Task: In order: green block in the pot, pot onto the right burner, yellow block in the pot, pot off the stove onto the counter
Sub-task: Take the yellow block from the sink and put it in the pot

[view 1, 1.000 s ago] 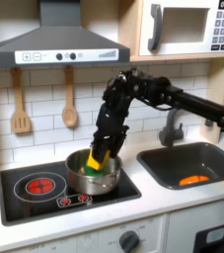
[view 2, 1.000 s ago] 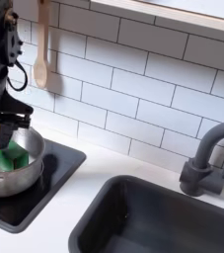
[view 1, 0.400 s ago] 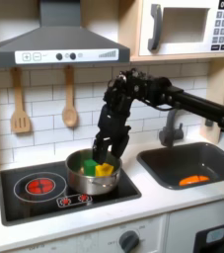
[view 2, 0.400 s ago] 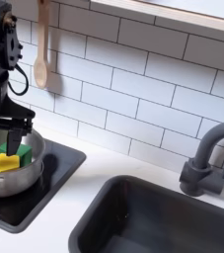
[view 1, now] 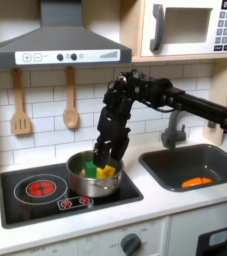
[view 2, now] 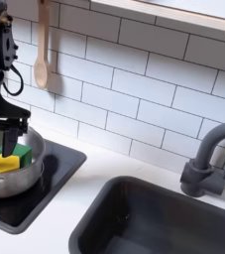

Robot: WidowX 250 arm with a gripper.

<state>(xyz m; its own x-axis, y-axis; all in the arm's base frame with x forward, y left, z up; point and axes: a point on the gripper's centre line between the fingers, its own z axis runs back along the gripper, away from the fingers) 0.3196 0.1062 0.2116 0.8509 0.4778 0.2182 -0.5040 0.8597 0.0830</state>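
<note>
Reaching into the pot (view 1: 92,177), gripper (view 1: 105,157) hanging with fingers parted and holding nothing, tips right at the blocks. Inside, yellow block (view 1: 106,171) lying beside green block (view 1: 91,168), touching, on the pot's floor. Pot resting on the stove (view 1: 45,192), over the burner at the first exterior view's right; sink (view 1: 200,165) well apart.

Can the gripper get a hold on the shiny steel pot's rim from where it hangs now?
Probably not: the open gripper's fingertips are down inside the shiny steel pot, right at the blocks.
</note>
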